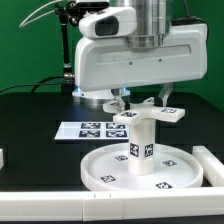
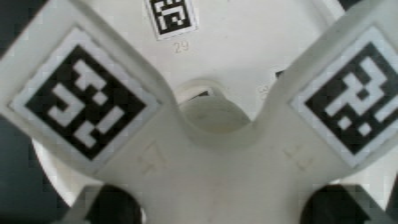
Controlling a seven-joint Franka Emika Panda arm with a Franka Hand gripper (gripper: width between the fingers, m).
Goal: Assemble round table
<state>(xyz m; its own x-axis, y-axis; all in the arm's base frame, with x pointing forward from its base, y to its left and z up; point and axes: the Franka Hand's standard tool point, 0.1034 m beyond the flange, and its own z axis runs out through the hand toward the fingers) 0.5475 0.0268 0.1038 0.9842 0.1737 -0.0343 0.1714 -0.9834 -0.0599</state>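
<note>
The round disc (image 1: 100, 176) lies flat on the black table, rim up. The short leg (image 1: 140, 146) stands upright at its centre, a tag on its side. The cross-shaped foot piece (image 1: 150, 115) sits level on top of the leg. My gripper (image 1: 142, 101) comes straight down over the foot piece, a finger on each side of it, shut on it. In the wrist view the foot piece (image 2: 214, 150) fills the frame, with two tagged arms spreading out. My gripper (image 2: 222, 208) holds its body between dark fingertips (image 2: 111, 205).
The marker board (image 1: 85, 129) lies flat behind the disc, toward the exterior view's left. A long white bar (image 1: 212, 166) runs beside the disc at the exterior view's right. A white ledge (image 1: 50, 203) runs along the table's front edge.
</note>
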